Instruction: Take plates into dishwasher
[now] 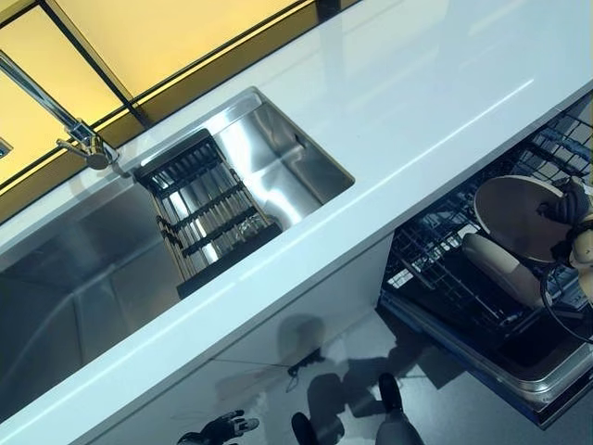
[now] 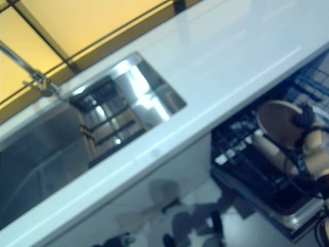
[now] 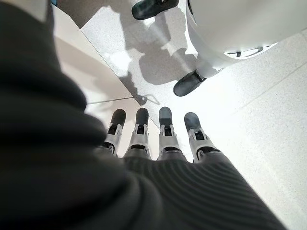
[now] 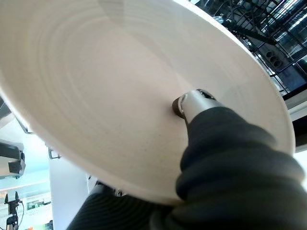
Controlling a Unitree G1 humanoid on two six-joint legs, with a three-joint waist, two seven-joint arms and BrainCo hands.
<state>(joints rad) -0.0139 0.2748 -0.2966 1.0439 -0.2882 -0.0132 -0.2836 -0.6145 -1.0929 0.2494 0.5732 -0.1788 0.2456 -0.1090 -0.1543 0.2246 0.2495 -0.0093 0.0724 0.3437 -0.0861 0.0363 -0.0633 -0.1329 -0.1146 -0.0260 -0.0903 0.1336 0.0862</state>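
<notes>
A white countertop (image 1: 389,102) runs across the view — a steel sink (image 1: 278,158) is sunk into it, with a dark slatted rack (image 1: 208,213) resting inside.

Left hand (image 3: 158,143): a row of silver fingers (image 3: 166,136) with rounded dark tips and black slots in their segments, emerging from a dark grey ribbed cover. Right hand (image 4: 225,158): the same dark ribbed cover in thick folds, with one silver thumb (image 4: 192,103), its tip apparently dark. A pale, smooth forearm shell (image 1: 500,264) adjoins it.
</notes>
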